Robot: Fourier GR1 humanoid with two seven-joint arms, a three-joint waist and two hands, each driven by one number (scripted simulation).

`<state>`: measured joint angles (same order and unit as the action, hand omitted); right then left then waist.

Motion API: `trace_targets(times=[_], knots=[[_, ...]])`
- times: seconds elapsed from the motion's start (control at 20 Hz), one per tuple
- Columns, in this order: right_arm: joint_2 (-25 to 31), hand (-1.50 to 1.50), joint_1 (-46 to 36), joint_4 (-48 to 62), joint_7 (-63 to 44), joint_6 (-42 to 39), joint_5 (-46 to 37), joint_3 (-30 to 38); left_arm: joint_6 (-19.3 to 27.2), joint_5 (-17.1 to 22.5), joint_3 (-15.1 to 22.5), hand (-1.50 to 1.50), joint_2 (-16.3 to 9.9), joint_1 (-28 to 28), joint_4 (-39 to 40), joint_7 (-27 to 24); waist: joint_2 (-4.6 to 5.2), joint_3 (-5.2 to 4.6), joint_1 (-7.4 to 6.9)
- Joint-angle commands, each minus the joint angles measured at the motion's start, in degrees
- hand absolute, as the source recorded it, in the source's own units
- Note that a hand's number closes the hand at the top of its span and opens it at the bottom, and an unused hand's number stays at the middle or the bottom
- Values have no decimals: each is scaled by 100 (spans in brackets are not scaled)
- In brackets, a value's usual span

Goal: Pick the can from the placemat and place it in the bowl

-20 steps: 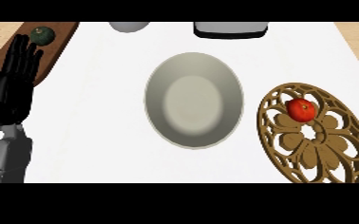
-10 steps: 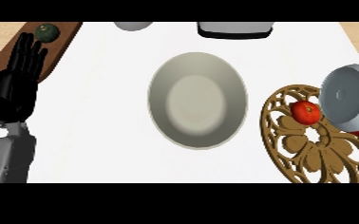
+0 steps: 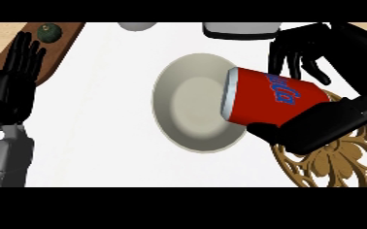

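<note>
Carrying the can, right robot hand clamped around it, over the bowl at frame centre; next lowering, releasing. Left robot hand resting open, left edge.

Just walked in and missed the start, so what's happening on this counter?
The robot's right hand is curled round a red can, tipped on its side above the right edge of the bowl, not yet set down inside. The ornate placemat it was on lies at the lower right. The left hand rests open at the left edge.
</note>
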<state>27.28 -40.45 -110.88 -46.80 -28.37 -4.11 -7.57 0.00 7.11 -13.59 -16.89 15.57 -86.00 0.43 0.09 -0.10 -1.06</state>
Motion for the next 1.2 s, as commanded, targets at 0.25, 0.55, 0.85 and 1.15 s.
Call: trace_targets(times=[0.25,0.55,0.85,1.15], knots=[[-993,150,261,724,148,731,-2025,-1443,39,-38,-39,0,103,101,353,-229,0,7,93],[-1539,-150,584,2377,706,1810,-2749,-1411,-162,101,-181,0,-142,-21,140,-69,13,11,28],[-2312,-150,603,3042,1509,2495,-2244,-872,34,-29,-39,0,25,13,-11,39,11,15,49],[-2493,-150,671,2910,2318,3527,-2253,-254,16,-24,2,0,-10,-57,-291,238,-8,15,71]])
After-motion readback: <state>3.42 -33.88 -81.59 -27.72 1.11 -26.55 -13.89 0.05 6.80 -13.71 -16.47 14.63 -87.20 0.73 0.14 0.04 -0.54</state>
